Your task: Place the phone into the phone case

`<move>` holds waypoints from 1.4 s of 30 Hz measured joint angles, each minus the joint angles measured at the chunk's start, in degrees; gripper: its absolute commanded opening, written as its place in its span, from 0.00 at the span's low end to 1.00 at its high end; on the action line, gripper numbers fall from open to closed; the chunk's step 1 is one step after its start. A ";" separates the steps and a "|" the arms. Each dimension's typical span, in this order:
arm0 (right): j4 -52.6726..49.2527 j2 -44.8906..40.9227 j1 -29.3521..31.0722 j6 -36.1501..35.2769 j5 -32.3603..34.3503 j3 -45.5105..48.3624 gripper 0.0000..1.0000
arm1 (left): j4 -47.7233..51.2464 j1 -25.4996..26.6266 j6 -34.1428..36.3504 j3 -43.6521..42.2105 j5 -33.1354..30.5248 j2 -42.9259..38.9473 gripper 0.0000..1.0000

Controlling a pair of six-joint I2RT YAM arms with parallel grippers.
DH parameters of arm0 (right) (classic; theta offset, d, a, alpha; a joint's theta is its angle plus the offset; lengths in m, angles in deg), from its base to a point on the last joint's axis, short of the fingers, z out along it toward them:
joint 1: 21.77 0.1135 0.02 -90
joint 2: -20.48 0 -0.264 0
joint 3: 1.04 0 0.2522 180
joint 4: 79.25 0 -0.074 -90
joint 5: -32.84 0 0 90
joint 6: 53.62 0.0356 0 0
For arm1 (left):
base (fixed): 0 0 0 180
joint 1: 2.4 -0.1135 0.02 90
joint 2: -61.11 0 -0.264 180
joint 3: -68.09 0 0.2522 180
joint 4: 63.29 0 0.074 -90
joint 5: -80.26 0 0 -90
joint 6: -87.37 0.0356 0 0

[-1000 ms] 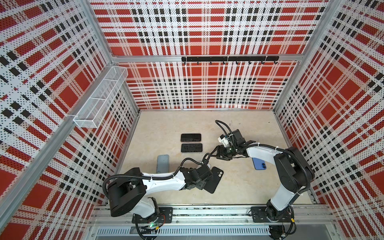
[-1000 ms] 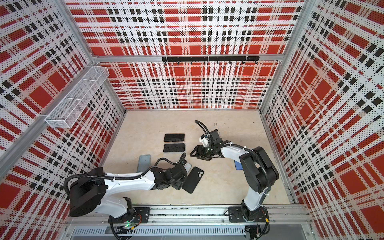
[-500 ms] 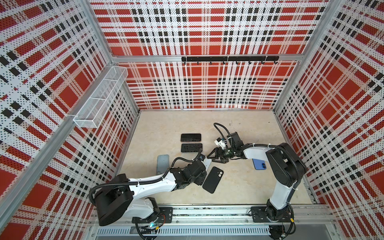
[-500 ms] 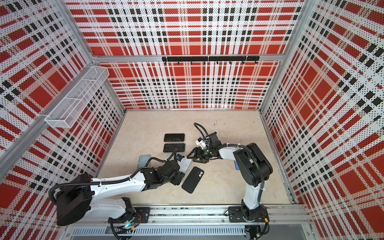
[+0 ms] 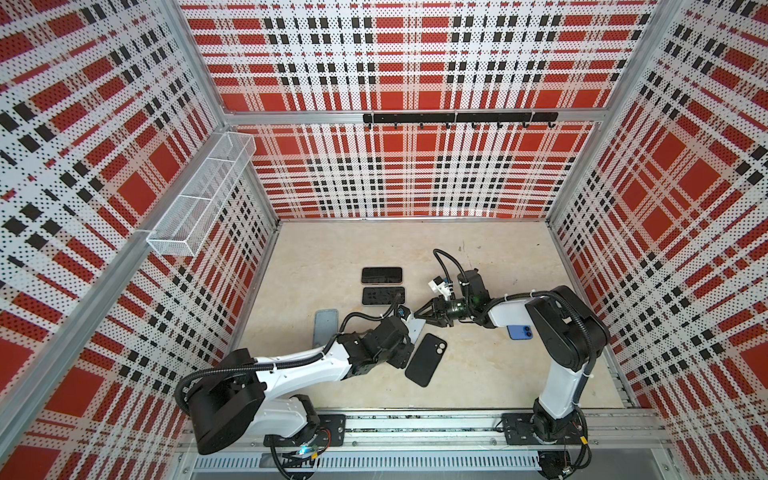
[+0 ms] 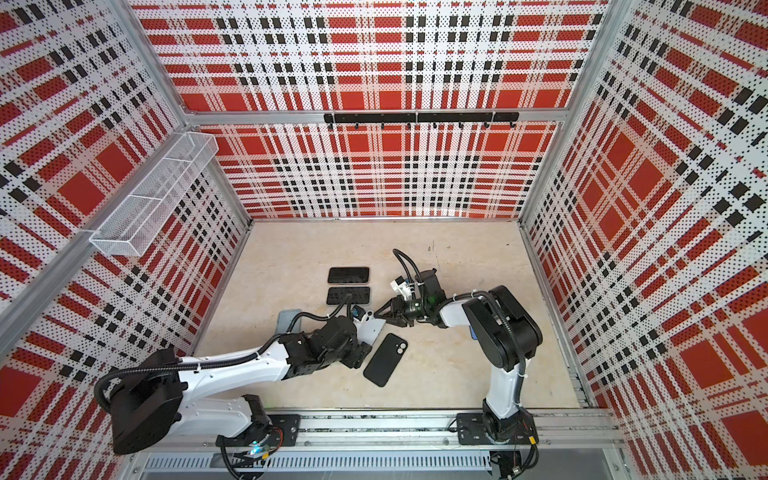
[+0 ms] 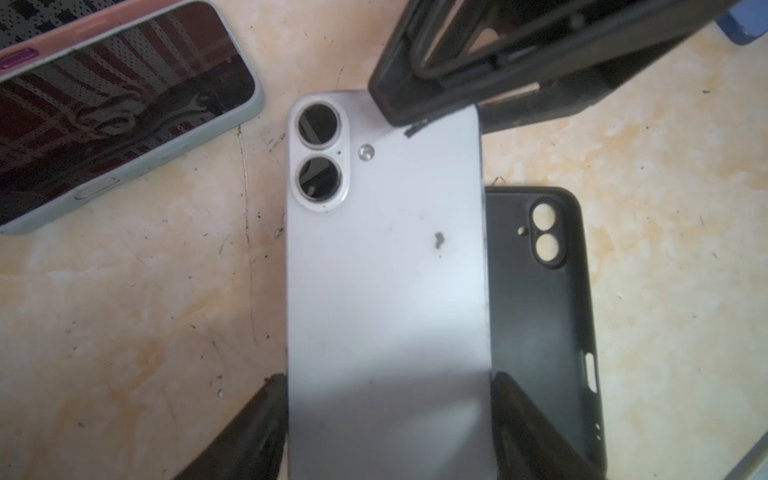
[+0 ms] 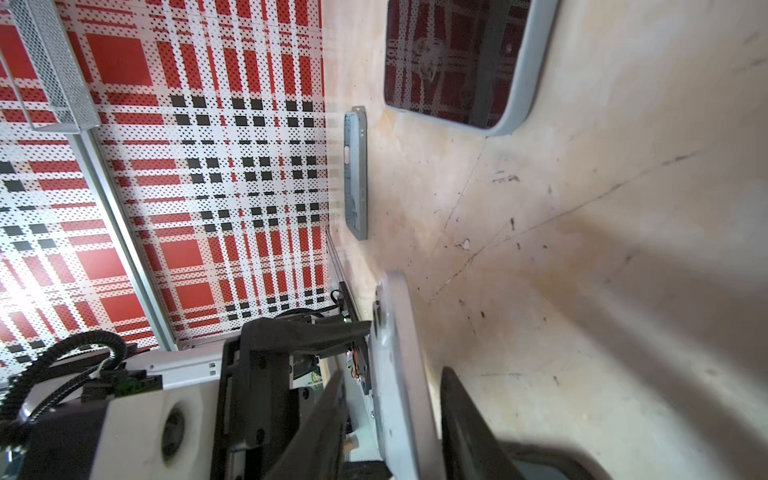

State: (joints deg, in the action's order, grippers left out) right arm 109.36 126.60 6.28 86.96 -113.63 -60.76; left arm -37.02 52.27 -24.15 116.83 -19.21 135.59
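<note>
A pale lavender phone (image 7: 386, 270) lies back up, its two lenses showing. My left gripper (image 7: 388, 378) is shut on it across its width at the lower end. In both top views it is a light sliver (image 5: 417, 329) (image 6: 374, 328) between the arms. My right gripper (image 8: 395, 372) straddles the phone's top end edge-on (image 8: 399, 324), with a narrow gap still showing beside one finger (image 8: 328, 399). The black phone case (image 5: 426, 359) (image 6: 385, 359) (image 7: 540, 311) lies hollow side up on the table right beside the phone, and nothing holds it.
Two phones in cases (image 5: 381, 275) (image 5: 383, 296) lie behind the grippers. A grey case (image 5: 325, 328) sits to the left and a blue phone (image 5: 519, 332) lies under the right arm. A wire basket (image 5: 199, 199) hangs on the left wall.
My right gripper has come forward and left to the phone's top end, and its jaws have narrowed around it. My left gripper has shifted the phone slightly left of the black case.
</note>
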 measured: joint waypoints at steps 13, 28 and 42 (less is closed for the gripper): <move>11.56 1.90 0.28 4.72 -0.35 2.14 0.03 | -0.94 -1.01 -0.31 0.74 1.42 0.24 0.61; -10.23 -17.09 -2.12 -7.65 11.43 -1.95 0.00 | 4.79 -4.61 2.97 6.32 3.74 -12.37 0.99; 4.42 -41.79 -5.81 -0.72 25.97 11.34 0.00 | -11.61 -24.41 -14.29 5.70 47.06 -16.17 0.95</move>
State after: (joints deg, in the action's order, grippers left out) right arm 113.77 84.81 0.47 86.24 -87.66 -49.41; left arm -48.63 27.86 -38.44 122.53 27.85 119.41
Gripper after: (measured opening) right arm 0.108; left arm 0.967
